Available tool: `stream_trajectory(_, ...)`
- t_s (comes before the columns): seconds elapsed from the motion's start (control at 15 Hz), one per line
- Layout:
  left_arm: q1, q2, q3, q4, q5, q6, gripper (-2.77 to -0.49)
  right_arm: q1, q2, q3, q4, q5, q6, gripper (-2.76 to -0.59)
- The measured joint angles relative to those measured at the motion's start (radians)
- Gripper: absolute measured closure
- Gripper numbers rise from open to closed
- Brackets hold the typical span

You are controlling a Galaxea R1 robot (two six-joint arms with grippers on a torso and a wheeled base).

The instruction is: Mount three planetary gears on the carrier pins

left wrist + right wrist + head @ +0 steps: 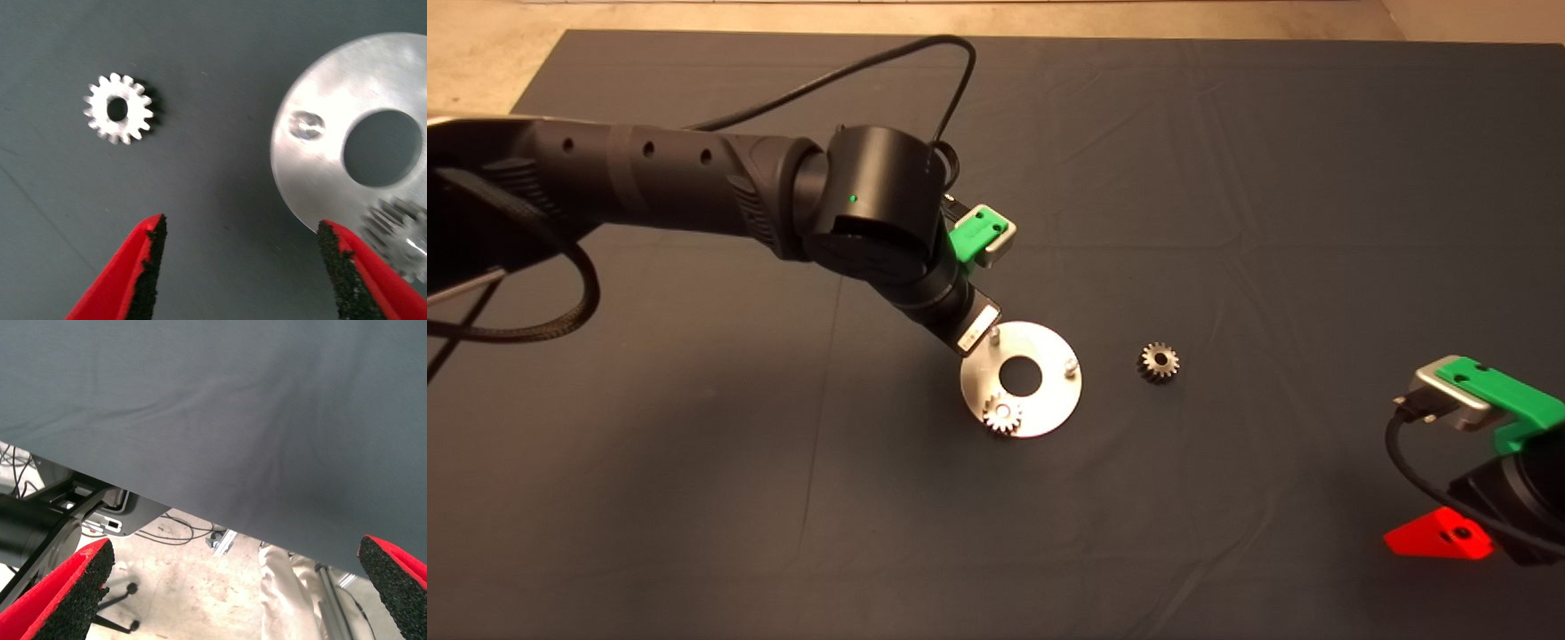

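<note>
The shiny silver disc (pixel 1040 404) lies mid-mat, with two bare carrier pins (pixel 993 334) (pixel 1071 365). One planetary gear (pixel 1002 415) sits on the disc's near-left pin. A second gear (pixel 1159 362) lies loose on the mat to the right of the disc. The left arm (pixel 880 213) reaches over the disc's far-left edge and hides its fingers there. In the left wrist view the left gripper (pixel 240 267) is open and empty above bare mat. It hangs between a third loose gear (pixel 118 108) and the disc (pixel 313 173), whose pin (pixel 305 125) and mounted gear (pixel 400 230) show.
The right gripper (pixel 230 600) is parked open at the mat's near right edge, one red finger (pixel 1440 536) showing in the head view. Its wrist view looks past the mat's edge at floor, cables and stand legs. A black cable (pixel 925 53) loops above the left arm.
</note>
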Motion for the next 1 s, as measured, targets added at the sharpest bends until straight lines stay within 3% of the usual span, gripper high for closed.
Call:
stream_trajectory(0.33, 0.003, 0.004, -0.096, 0.0, 0.0, 0.062, -1.73, 0.0, 0.02, 0.0, 0.002, 0.001, -0.003, -2.73)
stream_trajectory(0.67, 0.046, 0.005, -0.2, 0.002, 0.0, 0.139, -1.9, 0.0, 0.029, 0.0, 0.012, 0.001, -0.003, -2.73)
stream_trajectory(1.0, 0.064, 0.016, -0.255, 0.005, 0.0, 0.19, -2.04, 0.0, 0.048, 0.0, 0.017, 0.0, -0.003, -2.73)
